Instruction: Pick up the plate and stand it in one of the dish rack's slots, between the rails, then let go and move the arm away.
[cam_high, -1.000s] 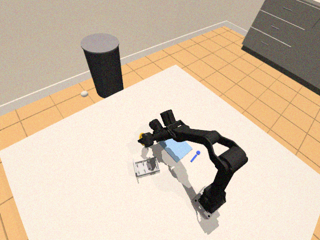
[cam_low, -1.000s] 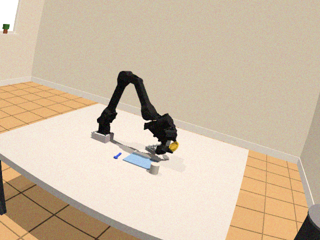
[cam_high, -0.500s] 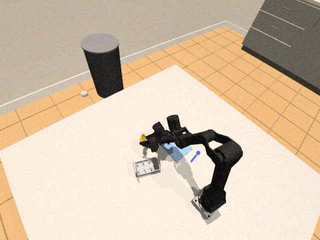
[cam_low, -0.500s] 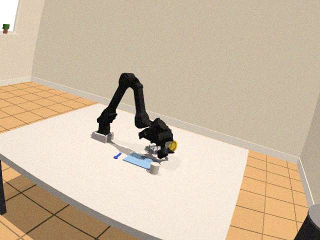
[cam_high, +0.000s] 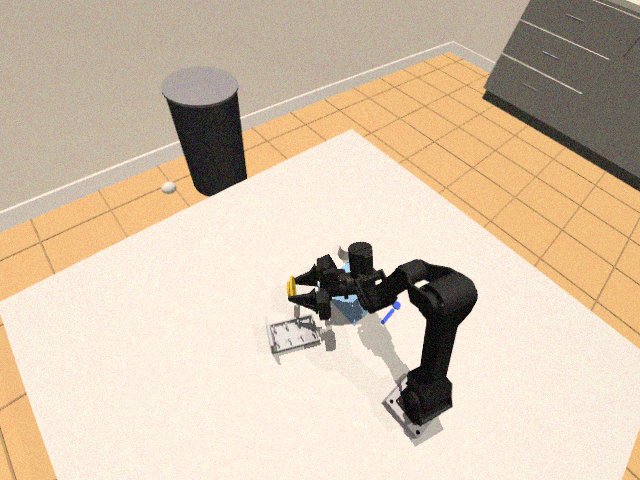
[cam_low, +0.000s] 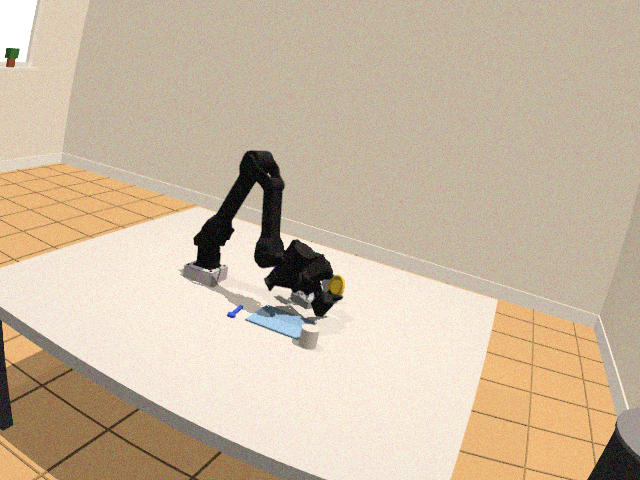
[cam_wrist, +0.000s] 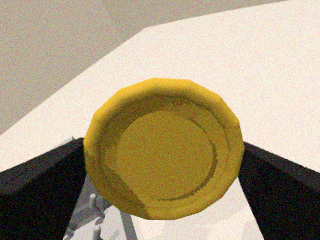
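The yellow plate (cam_high: 291, 286) (cam_low: 337, 285) (cam_wrist: 165, 155) is held up above the table, its face turned to the wrist camera and standing about upright. My gripper (cam_high: 292, 289) (cam_wrist: 163, 148) is shut on the plate, one finger on each side of its rim. In the exterior view the gripper partly hides the plate's surroundings. The grey dish rack (cam_high: 295, 334) (cam_low: 300, 298) (cam_wrist: 129, 226) stands on the table, with rows of small pegs. In the top view the plate is beyond the rack; the wrist view shows part of the rack at the lower left, behind the plate and a finger.
A light blue mat (cam_high: 355, 313) (cam_low: 276, 321) lies beside the rack, partly under the arm. A blue spoon-like item (cam_high: 390, 313) (cam_low: 235, 311) lies near it. A light grey cylinder (cam_high: 342, 252) (cam_low: 308, 336) stands by the mat's corner. A dark bin (cam_high: 211, 139) stands beyond the table.
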